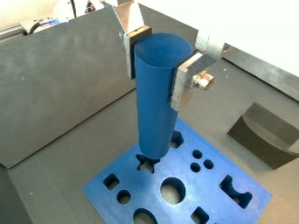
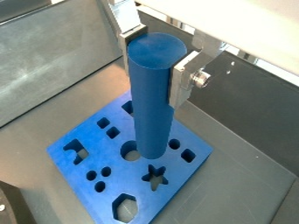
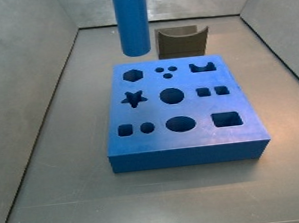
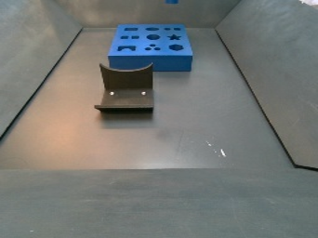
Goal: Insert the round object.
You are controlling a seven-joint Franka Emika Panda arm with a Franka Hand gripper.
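fingers (image 1: 121, 44) of the gripper (image 1: 158, 54), flat silver plates, are clamped on the upper end of the round object (image 1: 156, 96), a smooth matte blue cylinder hanging upright above the blue block (image 3: 180, 115). in a side view the peg sits at upper centre, clear of the block, so grasp and lift look done; alignment over the round hole (image 3: 174, 97) and lowering remain. beyond it stands the dark olive arch piece (image 3: 181, 40) on the grey surface (image 4: 187, 130).
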